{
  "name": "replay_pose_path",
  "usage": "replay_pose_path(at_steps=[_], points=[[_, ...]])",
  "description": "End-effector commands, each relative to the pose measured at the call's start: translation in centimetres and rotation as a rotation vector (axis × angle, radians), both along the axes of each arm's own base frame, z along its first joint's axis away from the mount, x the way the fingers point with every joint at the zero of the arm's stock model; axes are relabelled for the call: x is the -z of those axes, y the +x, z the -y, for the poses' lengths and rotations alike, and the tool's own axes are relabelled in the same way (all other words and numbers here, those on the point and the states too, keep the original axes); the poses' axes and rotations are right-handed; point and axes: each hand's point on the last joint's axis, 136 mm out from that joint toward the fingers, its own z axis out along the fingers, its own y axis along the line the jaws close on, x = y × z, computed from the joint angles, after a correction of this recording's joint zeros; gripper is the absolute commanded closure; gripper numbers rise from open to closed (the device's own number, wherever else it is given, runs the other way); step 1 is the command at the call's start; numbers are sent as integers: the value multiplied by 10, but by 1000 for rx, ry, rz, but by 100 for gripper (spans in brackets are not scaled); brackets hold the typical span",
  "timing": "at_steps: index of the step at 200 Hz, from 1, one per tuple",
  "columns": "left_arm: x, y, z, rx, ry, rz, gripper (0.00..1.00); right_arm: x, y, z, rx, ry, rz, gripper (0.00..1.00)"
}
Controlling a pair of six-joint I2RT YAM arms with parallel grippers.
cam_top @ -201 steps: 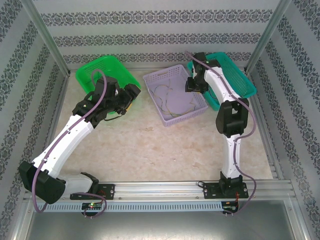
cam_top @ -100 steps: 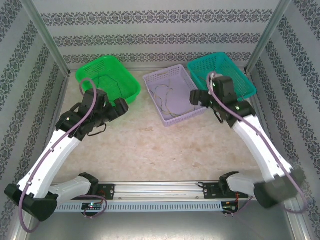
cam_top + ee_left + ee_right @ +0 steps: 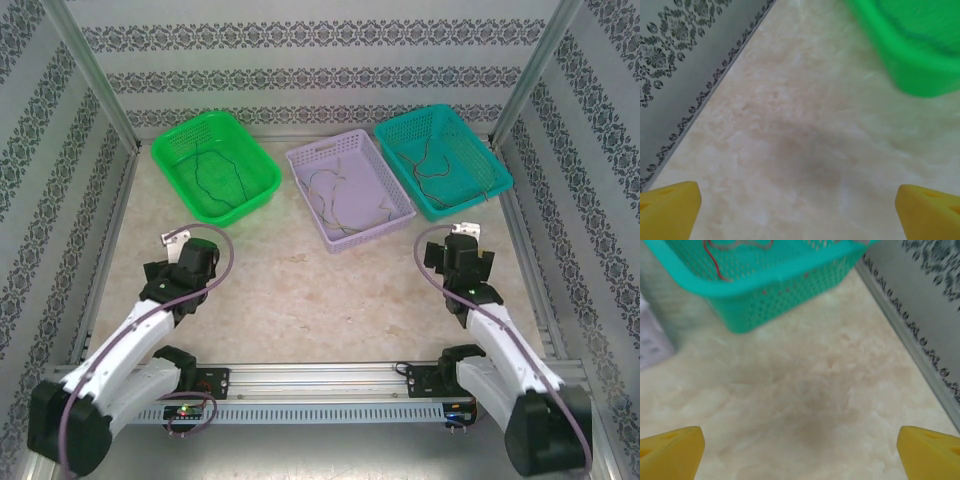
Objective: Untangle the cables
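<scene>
Along the far edge of your beige marbled tabletop [image 3: 310, 290] three perforated plastic baskets stand in a row: a bright green basket [image 3: 262, 192] on the left, a lilac basket [image 3: 378, 228] in the middle and a teal basket [image 3: 470, 203] on the right.

The thin cables are spread across all three. A loose tangle [image 3: 340, 195] lies on the floor of the lilac basket, with strands crossing one another; their colours are too fine to tell from above. You can see one dark cable [image 3: 213, 168] looped inside the green basket. A further thin cable [image 3: 440, 165] curls in the teal basket, and your right wrist camera shows a red strand [image 3: 715, 262] on its mesh floor.

Your left gripper [image 3: 176, 238] hangs over bare table on the left, on the near side of the green basket and apart from it. Its yellow fingertips [image 3: 667, 210] sit at opposite corners of the wrist view, so the jaws are spread wide, with nothing between them.

Your right gripper [image 3: 463, 231] hangs over bare table on the right, on the near side of the teal basket, not touching it. Its yellow fingertips [image 3: 670, 452] are likewise far apart and hold nothing.
</scene>
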Motion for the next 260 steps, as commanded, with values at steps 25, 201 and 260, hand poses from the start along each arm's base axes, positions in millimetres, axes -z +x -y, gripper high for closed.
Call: replay_pose_path(at_steps=[25, 201, 260], points=[[23, 69, 10, 129, -70, 145, 0, -4, 62, -8, -87, 48, 146, 2], [36, 133, 13, 314, -128, 344, 0, 2, 103, -30, -221, 70, 321, 2], [37, 134, 14, 316, -122, 337, 0, 2, 103, -30, -223, 75, 322, 2]])
